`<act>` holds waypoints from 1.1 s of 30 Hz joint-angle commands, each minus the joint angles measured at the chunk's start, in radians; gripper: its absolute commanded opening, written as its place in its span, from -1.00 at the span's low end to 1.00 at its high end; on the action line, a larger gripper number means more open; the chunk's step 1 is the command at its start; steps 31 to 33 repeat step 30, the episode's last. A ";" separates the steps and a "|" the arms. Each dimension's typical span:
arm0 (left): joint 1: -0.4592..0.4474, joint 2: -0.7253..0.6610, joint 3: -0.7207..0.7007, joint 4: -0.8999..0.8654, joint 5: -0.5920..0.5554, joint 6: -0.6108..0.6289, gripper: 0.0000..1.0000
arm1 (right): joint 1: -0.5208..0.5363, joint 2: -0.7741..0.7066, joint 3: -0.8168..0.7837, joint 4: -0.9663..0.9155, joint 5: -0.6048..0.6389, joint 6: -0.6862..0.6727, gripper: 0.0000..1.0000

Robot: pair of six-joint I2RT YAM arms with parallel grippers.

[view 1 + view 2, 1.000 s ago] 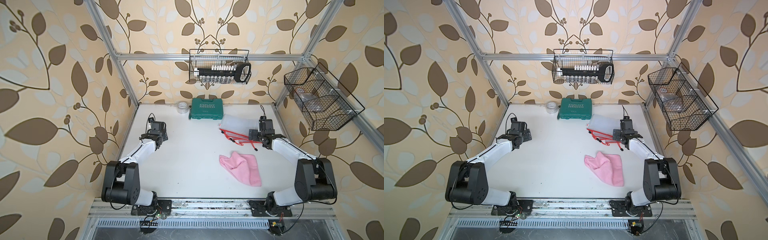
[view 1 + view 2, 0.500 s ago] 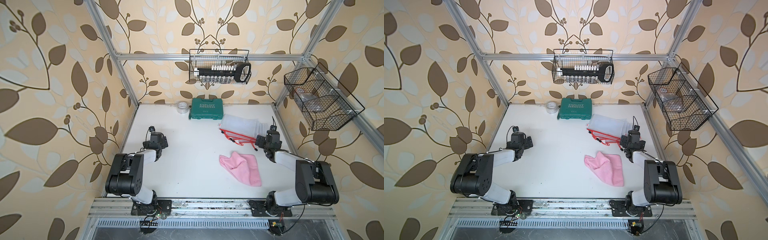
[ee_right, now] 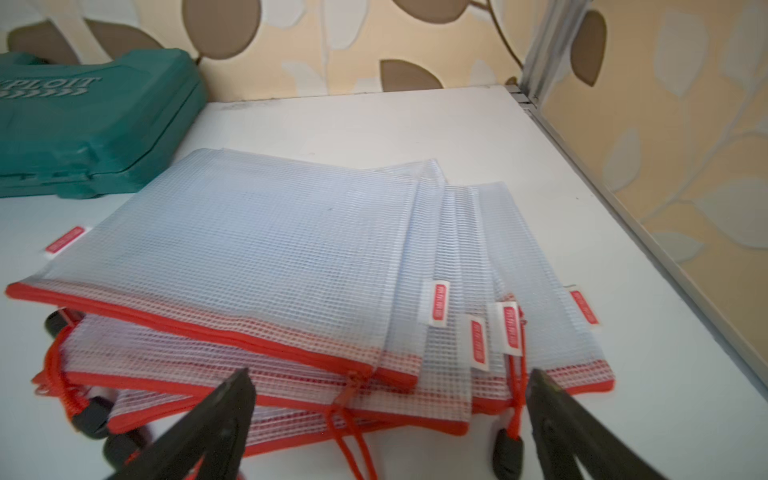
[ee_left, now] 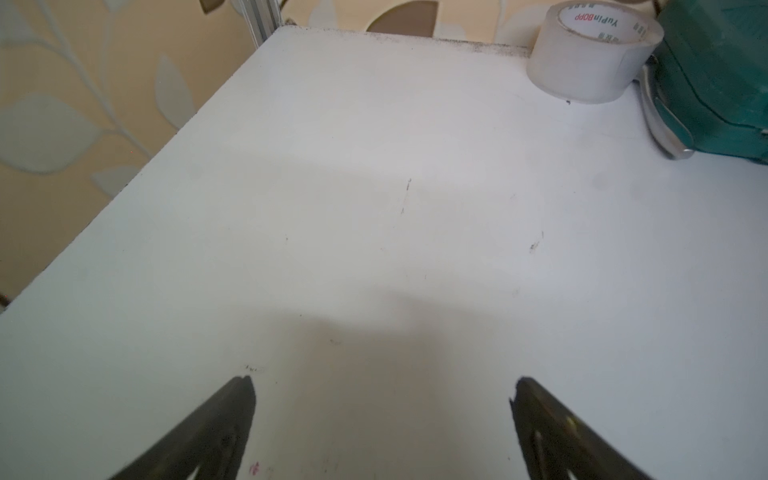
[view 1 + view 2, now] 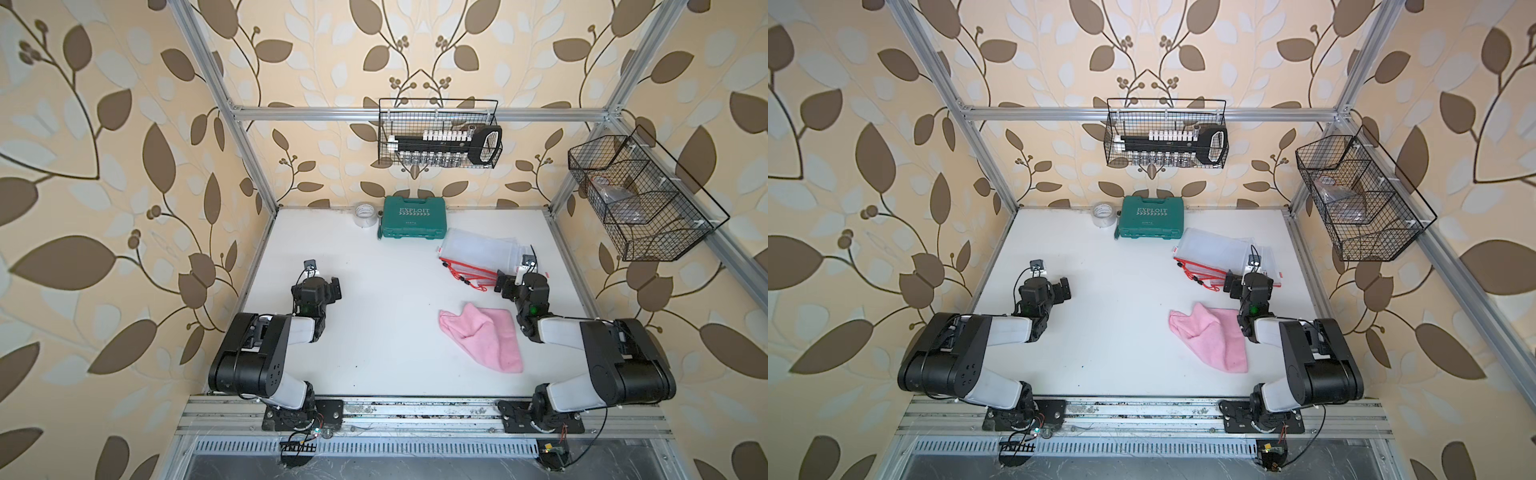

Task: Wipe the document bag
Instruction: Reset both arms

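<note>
The left gripper [image 4: 382, 386] stood low over the bare white tabletop [image 5: 395, 332] near its left edge, its two dark fingers spread wide and grasping nothing. At the back edge, a roll of clear packing tape [image 5: 365, 214] stood just beside a closed teal plastic tool case [image 5: 414, 217]. A crumpled pink cloth [image 5: 486, 338] lay right of the middle, toward the front edge, with no fingers on it. The document bags [image 3: 270, 249], a fanned stack of translucent mesh pouches with red zip edges and red pull cords, lay toward the back right corner, one corner of the stack near the tool case. The right gripper [image 3: 388, 376] faced the stack's zip side from the front, its fingers released and wide apart, holding nothing. Whether the tips touched the bags could not be told.
</note>
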 commanded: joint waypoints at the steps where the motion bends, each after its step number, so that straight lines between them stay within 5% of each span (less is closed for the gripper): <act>1: -0.004 -0.001 0.004 0.052 -0.002 0.020 0.98 | -0.004 0.013 -0.018 0.094 0.014 -0.038 0.96; 33: -0.004 -0.002 0.004 0.052 -0.003 0.019 0.98 | -0.013 0.003 -0.021 0.089 -0.004 -0.035 0.95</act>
